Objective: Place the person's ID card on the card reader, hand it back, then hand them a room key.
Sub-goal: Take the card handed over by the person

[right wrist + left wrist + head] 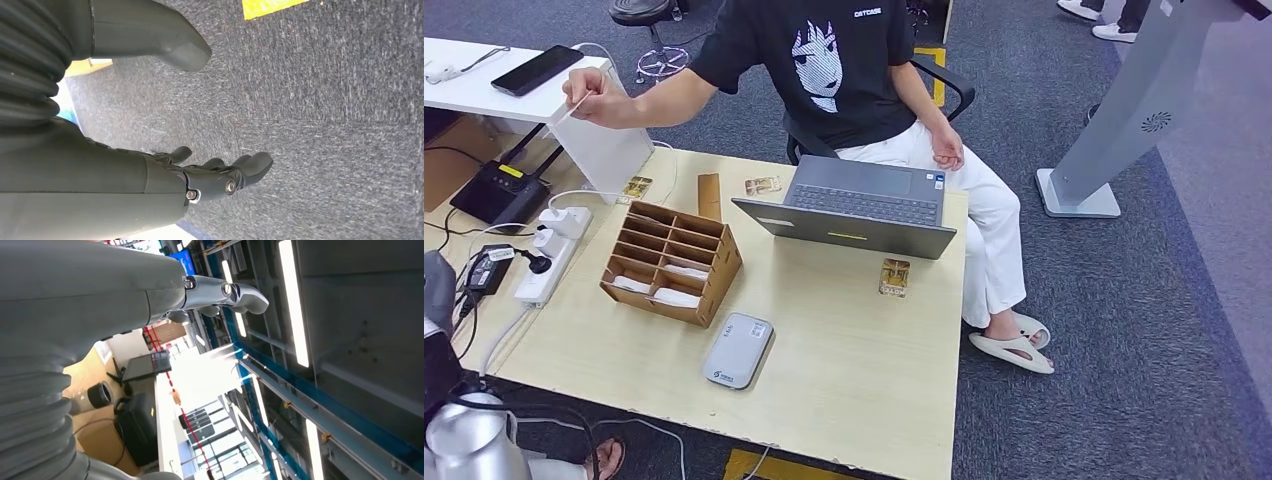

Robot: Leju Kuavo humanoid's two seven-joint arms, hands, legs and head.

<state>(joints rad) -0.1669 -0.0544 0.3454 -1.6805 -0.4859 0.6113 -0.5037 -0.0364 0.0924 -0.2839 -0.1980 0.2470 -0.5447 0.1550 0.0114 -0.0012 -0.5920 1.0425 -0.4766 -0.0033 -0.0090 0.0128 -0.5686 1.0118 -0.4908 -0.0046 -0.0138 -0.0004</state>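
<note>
The person in a black T-shirt sits across the table and holds out a thin white ID card (565, 108) in a raised hand (589, 92) at the far left. The grey-white card reader (737, 350) lies near the table's front edge with nothing on it. A cardboard organiser (671, 262) with white key cards in its slots stands behind the reader. My left hand (165, 290) is raised toward the ceiling lights, with fingers (225, 292) stretched out and nothing in it. My right hand (200, 180) hangs over grey carpet, fingers loosely apart and empty.
An open laptop (854, 205) stands at the table's far side in front of the person. Gold-printed cards lie on the table (894, 277), (762, 185), (636, 187). A power strip (549, 255) with cables lies at the left edge. A white desk with a phone (536, 70) stands beyond.
</note>
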